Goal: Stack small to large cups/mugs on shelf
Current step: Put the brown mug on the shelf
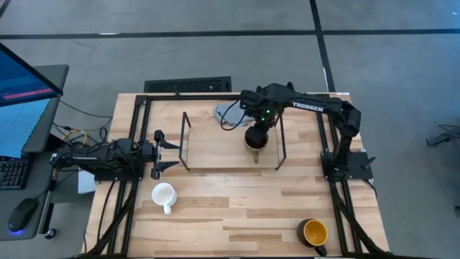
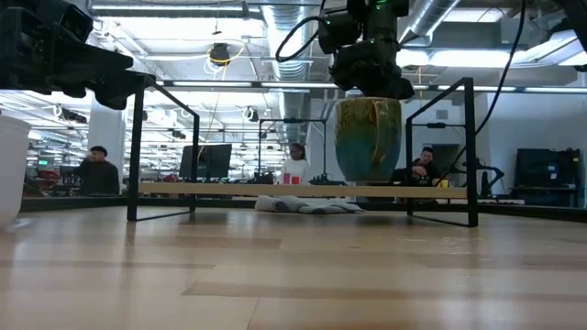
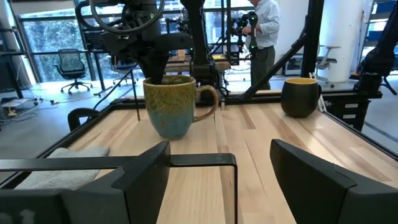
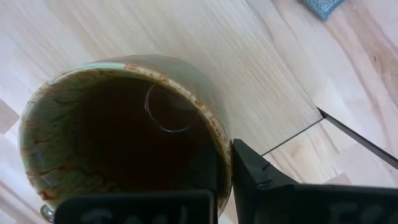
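My right gripper (image 1: 256, 129) is shut on the green-blue mug (image 2: 369, 137), upright inside the shelf (image 2: 275, 191) near its right wire end frame (image 1: 280, 144). The mug also shows in the left wrist view (image 3: 171, 102). My left gripper (image 1: 169, 153) is open and empty, level, just left of the shelf's left end frame (image 3: 205, 160). The small white mug (image 1: 164, 194) stands on the table near the front left. The dark mug with the yellow inside (image 1: 314, 232) stands at the front right. My right gripper holds the green-blue mug by its rim (image 4: 219, 155), one finger inside the mug and one finger (image 4: 267, 186) outside the wall. The fingers come from above, pointing down. The mug is upright with its handle (image 3: 208, 99) toward the near edge. Its bottom is at the shelf's wooden base, but I cannot tell if it touches.
A grey cloth (image 1: 228, 111) lies behind the shelf at the far side. The large black metal frame (image 1: 140, 137) edges the table. A monitor and a keyboard stand off the table's left. People show in the room beyond the table in the low view.
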